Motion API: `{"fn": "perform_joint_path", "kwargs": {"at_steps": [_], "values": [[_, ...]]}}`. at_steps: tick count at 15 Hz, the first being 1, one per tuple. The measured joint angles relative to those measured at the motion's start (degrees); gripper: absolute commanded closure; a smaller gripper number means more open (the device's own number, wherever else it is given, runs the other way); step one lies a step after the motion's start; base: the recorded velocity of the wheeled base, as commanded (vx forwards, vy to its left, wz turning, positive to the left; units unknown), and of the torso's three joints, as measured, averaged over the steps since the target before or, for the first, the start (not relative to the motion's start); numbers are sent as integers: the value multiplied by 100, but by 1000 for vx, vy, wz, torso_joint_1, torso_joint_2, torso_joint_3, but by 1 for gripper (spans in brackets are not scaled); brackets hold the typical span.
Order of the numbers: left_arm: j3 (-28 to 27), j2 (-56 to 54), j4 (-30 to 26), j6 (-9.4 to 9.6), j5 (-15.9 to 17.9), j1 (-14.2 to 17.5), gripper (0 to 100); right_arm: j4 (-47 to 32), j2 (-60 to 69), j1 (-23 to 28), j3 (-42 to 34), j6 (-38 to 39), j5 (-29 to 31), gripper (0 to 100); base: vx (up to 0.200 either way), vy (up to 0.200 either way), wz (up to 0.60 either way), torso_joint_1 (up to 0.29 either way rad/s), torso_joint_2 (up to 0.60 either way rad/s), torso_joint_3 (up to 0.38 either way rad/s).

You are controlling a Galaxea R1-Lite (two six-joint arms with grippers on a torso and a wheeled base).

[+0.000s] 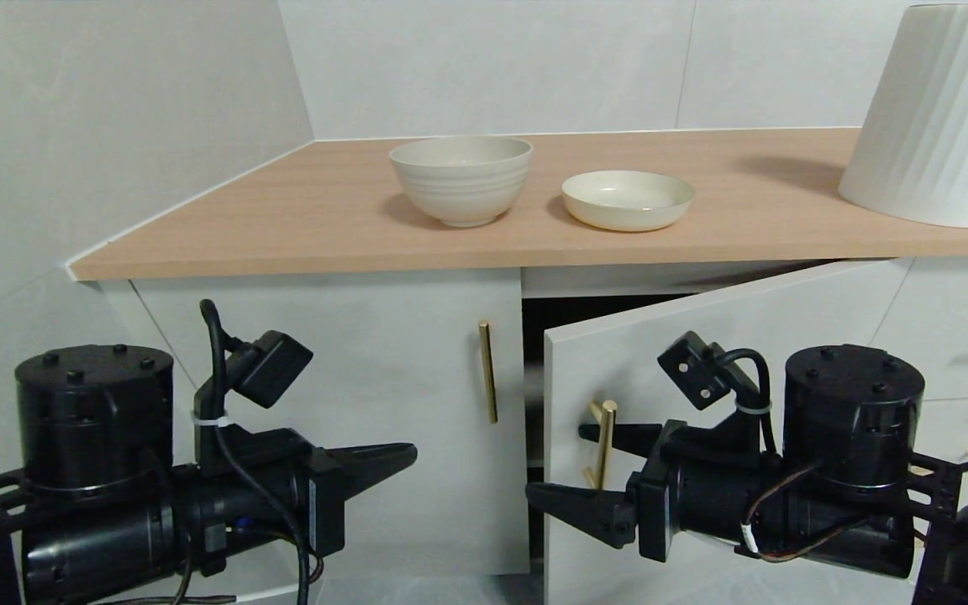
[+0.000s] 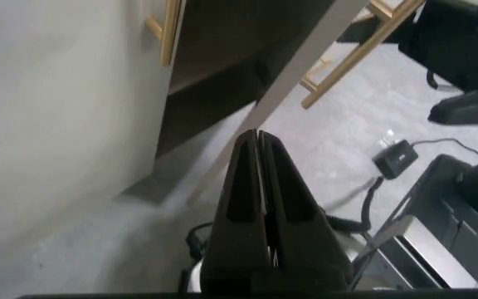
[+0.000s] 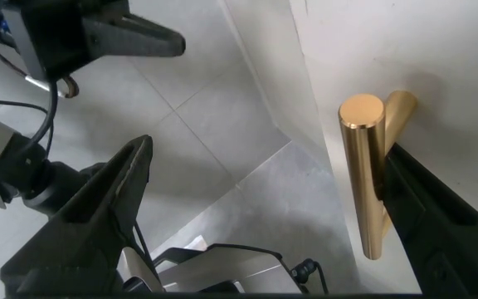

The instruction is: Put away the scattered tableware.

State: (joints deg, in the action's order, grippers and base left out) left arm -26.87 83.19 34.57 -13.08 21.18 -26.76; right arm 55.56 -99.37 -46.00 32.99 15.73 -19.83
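The bowl point(image 1: 460, 178) and shallow dish point(image 1: 628, 199) stand on the tabletop point(image 1: 282, 227); both look rigid, slick and breakable, best pinched at the rim; the left gripper point(image 1: 383, 458) has its jaws pressed together, empty; the right gripper point(image 1: 564, 466) holds its jaws wide astride the door handle point(image 1: 602, 441).

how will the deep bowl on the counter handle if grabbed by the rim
The deep bowl looks rigid and ceramic-like, so it is probably stiff, fairly heavy and breakable if dropped. Its smooth wall may slip in a pinch. It stands on a narrow foot on the countertop, so a high push might tip it.
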Motion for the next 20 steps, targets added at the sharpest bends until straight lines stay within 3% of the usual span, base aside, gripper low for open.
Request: {"fn": "perform_joint_path", "kwargs": {"at_steps": [4,6,8,10,11,14,17,20], "values": [[-78,490,1206,-5,22,-52,100,0,20,-20,-27,0,11,0,0,0,0,0,0,0],[-343,809,1875,-230,20,-347,100,7,22,-28,-35,4,10,0,0,0,0,0,0,0],[-516,1067,1981,-350,83,-568,100,2,26,-30,-35,15,10,0,0,0,0,0,0,0],[-553,1403,2258,-241,110,-697,100,-4,41,-30,-39,20,10,0,0,0,0,0,0,0],[-538,1626,2678,-141,72,-745,100,-4,48,-30,-46,17,7,0,0,0,0,0,0,0],[-529,2417,4053,71,-464,-830,100,-1,55,-33,-63,17,2,0,0,0,0,0,0,0],[-612,3062,4740,96,-623,-995,100,2,63,-63,-90,11,10,0,0,0,0,0,0,0],[-797,3458,5071,72,-758,-1117,100,11,72,-74,-118,11,7,0,0,0,0,0,0,0]]}}
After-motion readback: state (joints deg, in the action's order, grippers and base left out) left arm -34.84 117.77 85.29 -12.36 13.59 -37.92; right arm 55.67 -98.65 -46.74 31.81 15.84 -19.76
